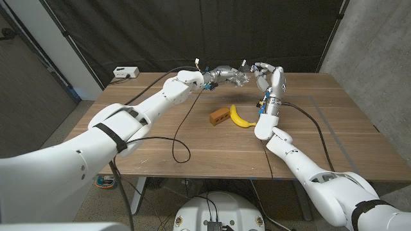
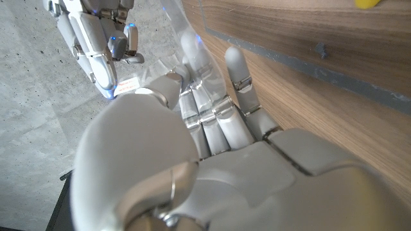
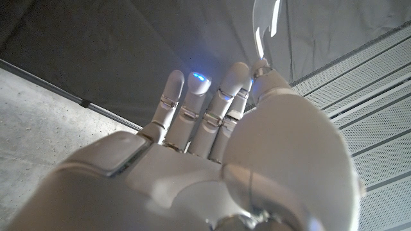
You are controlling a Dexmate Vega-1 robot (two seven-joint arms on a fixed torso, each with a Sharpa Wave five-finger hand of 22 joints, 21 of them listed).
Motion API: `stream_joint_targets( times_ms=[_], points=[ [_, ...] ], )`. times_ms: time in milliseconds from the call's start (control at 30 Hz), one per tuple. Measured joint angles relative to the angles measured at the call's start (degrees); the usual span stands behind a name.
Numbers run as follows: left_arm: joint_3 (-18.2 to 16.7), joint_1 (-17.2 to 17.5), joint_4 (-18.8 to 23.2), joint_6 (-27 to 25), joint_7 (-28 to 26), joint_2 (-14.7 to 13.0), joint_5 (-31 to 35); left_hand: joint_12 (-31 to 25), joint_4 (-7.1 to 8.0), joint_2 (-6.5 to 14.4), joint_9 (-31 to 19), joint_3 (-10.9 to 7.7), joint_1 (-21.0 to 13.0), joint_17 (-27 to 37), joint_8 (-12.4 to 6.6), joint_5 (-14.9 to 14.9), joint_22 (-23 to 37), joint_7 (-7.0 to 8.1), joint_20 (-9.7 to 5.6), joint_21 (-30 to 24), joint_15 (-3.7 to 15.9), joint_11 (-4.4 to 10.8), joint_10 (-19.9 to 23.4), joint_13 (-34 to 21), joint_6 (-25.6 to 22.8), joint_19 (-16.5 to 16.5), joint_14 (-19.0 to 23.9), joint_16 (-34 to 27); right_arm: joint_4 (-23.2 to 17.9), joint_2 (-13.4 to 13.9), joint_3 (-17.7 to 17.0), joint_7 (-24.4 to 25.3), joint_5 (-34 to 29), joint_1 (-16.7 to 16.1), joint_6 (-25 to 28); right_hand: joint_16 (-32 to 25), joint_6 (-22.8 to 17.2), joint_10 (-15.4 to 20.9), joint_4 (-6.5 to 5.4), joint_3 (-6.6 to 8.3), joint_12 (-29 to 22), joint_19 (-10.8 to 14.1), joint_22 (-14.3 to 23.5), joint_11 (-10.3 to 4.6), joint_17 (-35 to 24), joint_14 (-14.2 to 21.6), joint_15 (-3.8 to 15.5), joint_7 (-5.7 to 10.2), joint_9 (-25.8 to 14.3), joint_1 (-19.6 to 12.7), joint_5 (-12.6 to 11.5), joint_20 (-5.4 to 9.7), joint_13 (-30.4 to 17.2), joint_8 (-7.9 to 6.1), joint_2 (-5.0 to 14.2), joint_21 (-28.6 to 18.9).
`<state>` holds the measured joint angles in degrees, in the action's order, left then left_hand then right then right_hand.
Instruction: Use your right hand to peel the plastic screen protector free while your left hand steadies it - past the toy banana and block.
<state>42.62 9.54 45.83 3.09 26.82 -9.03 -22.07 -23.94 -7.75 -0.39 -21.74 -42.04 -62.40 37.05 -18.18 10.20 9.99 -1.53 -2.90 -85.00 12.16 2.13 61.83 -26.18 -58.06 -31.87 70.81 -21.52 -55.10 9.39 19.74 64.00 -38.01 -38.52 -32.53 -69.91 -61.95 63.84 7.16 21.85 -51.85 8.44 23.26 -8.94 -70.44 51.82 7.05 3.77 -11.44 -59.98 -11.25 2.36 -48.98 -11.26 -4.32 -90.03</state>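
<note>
Above the far middle of the table, my left hand [image 1: 228, 76] holds the clear plastic screen protector [image 2: 187, 40] in its fingers. Beside it my right hand [image 1: 268, 76] is raised with its fingers up. It is slightly open near a strip of the clear plastic [image 3: 265, 19]. Crinkled film [image 2: 149, 65] stretches from my left hand [image 2: 212, 122] towards my right hand [image 2: 96, 45]. In the head view the plastic [image 1: 245, 63] glints between the two hands. Nearer to me, the yellow toy banana [image 1: 241, 117] and the brown block [image 1: 219, 116] lie side by side on the table.
The wooden table [image 1: 160, 141] carries a loose black cable [image 1: 182, 138] on its left half and another cable [image 1: 321, 131] on the right. A white box [image 1: 125, 72] sits at the far left corner. A dark curtain hangs behind.
</note>
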Motion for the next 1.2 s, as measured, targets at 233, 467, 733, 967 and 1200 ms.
stream_joint_targets(
  times_ms=[233,467,733,967,1200],
  points=[
    [-0.09,0.78,2.07,-1.01,-0.56,-0.69,0.0,0.24,0.08,-0.16,0.0,-0.09,0.16,0.0,0.04,0.24,0.0,0.09,0.0,0.0,0.0,0.0,0.01,-0.02,-0.09,0.0,0.0,0.0,-0.26,0.16,0.11,0.0,0.01,-0.09,0.05,-0.45,-2.54,1.26,0.83,1.11,-0.86,0.02,0.28,-0.04,0.0,0.53,0.11,0.27,-0.14,-0.67,-0.22,-0.02,0.0,-1.05,0.91,0.0],
    [-0.1,1.2,3.23,-1.58,-0.98,-1.09,0.0,0.32,0.09,-0.22,0.0,-0.09,0.22,0.26,0.22,0.24,0.0,0.08,0.0,0.0,0.0,-0.18,0.18,-0.29,-0.1,0.0,0.0,0.0,-0.27,-0.31,-0.98,0.0,-1.18,-0.52,-0.87,-0.66,-3.44,1.33,0.43,0.71,-1.78,0.31,0.15,-0.11,0.01,0.53,0.11,0.03,-0.41,0.59,0.02,-0.36,-0.76,-1.26,-0.1,0.22],
    [-0.04,1.5,4.31,-2.15,-1.48,-1.45,0.03,0.34,0.08,-0.21,-0.04,-0.09,0.21,0.26,0.23,0.23,0.0,0.08,0.0,0.0,0.0,-0.18,0.19,-0.52,-0.1,0.0,0.0,0.0,-0.8,0.3,-0.82,0.0,-1.32,-0.88,-2.03,-0.87,-4.22,1.55,-0.05,0.7,-1.79,0.23,0.21,0.13,0.01,0.53,0.11,-0.08,0.0,1.85,0.02,-0.44,-0.35,-1.27,-0.11,0.22],
    [0.08,1.51,4.38,-2.47,-1.68,-1.47,0.09,0.5,0.08,-0.13,-0.25,-0.09,0.12,0.26,0.43,0.22,0.0,0.08,0.0,0.0,-0.01,-0.18,0.19,-0.53,-0.1,0.0,0.01,0.0,-0.83,1.15,0.25,0.0,-0.46,-0.8,-2.58,-0.87,-4.69,1.74,0.5,1.25,-2.03,0.23,0.28,0.31,0.01,0.82,0.41,-0.2,-0.13,1.39,0.02,-0.44,-0.15,-1.27,0.36,0.22],
    [0.13,1.37,4.07,-2.47,-1.68,-1.38,0.1,0.67,0.08,-0.06,-0.26,-0.08,0.06,0.26,0.45,0.21,0.0,0.07,0.0,0.0,0.0,-0.18,0.19,-0.54,-0.1,0.0,0.0,0.0,-1.26,2.46,2.28,0.0,1.46,-0.31,-1.63,-1.1,-4.69,1.73,0.73,1.48,-2.41,0.23,0.27,0.31,0.01,0.82,0.41,-0.19,-0.06,1.89,0.01,-0.43,-0.26,-0.87,-0.15,0.22]
  ],
)
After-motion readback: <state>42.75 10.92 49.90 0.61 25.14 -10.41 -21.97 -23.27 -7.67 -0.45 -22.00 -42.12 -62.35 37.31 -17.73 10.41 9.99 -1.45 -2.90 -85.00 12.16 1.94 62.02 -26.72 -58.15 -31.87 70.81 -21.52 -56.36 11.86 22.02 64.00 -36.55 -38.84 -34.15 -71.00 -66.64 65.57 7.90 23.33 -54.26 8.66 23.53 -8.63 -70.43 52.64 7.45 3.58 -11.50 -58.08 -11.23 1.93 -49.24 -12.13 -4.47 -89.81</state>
